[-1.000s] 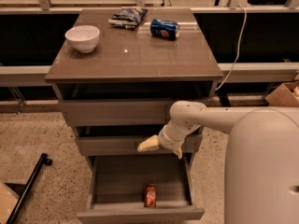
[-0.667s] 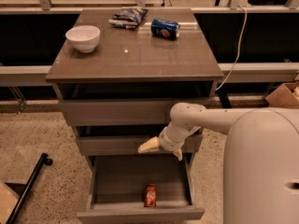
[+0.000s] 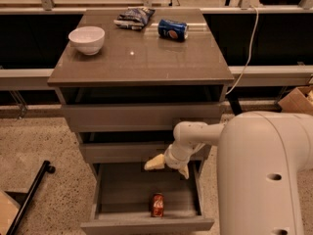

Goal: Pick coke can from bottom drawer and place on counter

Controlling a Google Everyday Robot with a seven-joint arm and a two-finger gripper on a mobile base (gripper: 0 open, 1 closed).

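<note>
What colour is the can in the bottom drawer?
The coke can is red-orange, camera view; claw hovers above it.

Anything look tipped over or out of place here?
The blue can lies on its side at the back of the counter, near a crumpled bag. The coke can is on its side too: the gripper hangs open over the bottom drawer, where the coke can sits.

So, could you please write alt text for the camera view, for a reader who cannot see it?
The robot's gripper hangs open above the pulled-out bottom drawer, where a coke can lies on its side near the front, untouched. On the counter above sit a white bowl, a blue Pepsi can on its side and a snack bag.
</note>
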